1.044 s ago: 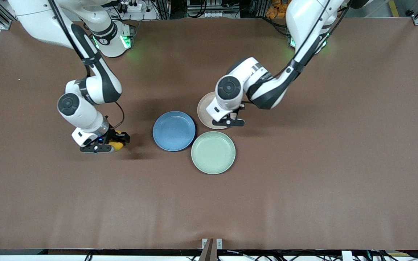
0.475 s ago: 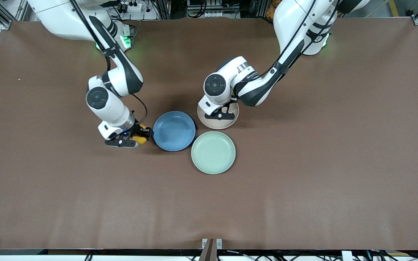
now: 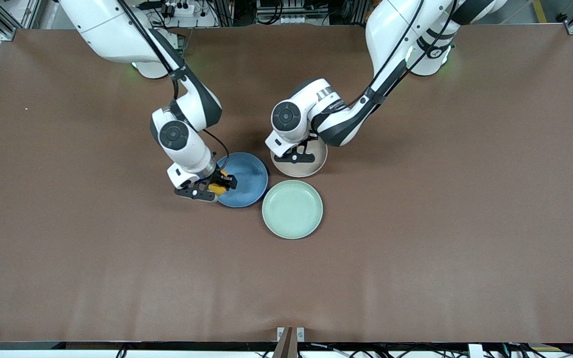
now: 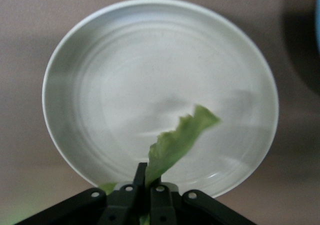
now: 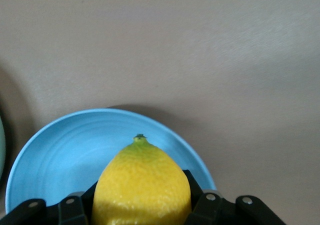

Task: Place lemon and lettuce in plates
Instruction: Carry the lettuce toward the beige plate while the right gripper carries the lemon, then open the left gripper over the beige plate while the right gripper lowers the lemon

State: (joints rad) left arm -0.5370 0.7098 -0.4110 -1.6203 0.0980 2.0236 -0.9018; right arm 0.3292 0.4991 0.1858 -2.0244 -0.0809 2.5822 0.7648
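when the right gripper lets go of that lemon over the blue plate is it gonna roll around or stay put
It will probably roll a little: the lemon is a smooth oval. The blue plate has a raised rim, which should likely stop it. It looks firm in the right gripper, so it should not squash or deform on landing.

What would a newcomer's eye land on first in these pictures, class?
Most likely the bright yellow lemon, gripped in the right claw over the edge of the blue plate. Next, the green lettuce leaf pinched in the left claw over the beige plate. A mint-green plate sits bare, nearest the front camera.
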